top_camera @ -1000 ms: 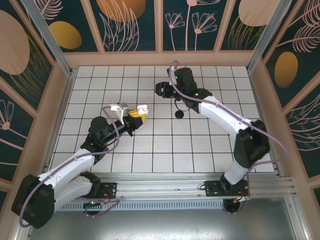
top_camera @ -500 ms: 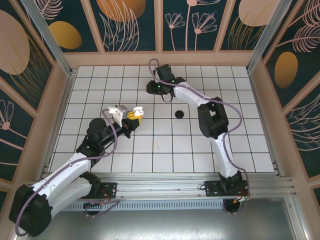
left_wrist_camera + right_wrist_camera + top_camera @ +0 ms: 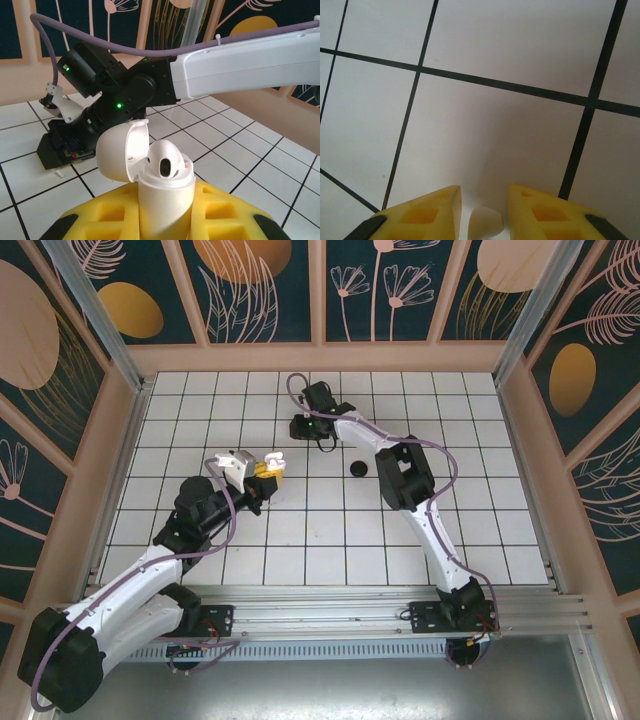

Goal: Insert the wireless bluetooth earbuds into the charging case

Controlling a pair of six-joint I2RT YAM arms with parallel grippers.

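Top view: right gripper [image 3: 300, 427] shifts toward 9 o'clock and now sits nearer the left gripper [image 3: 266, 466]. Right arm [image 3: 430, 530] folds up, its elbow swinging toward 10 o'clock, in from the floor's right side. Left gripper, with the case [image 3: 272, 459], drifts slightly toward 9 o'clock.

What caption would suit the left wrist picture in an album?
Left tool holds an open white charging case, one white earbud seated inside; the right arm reaches low behind.

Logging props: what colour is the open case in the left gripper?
The case is white; best in left wrist view.
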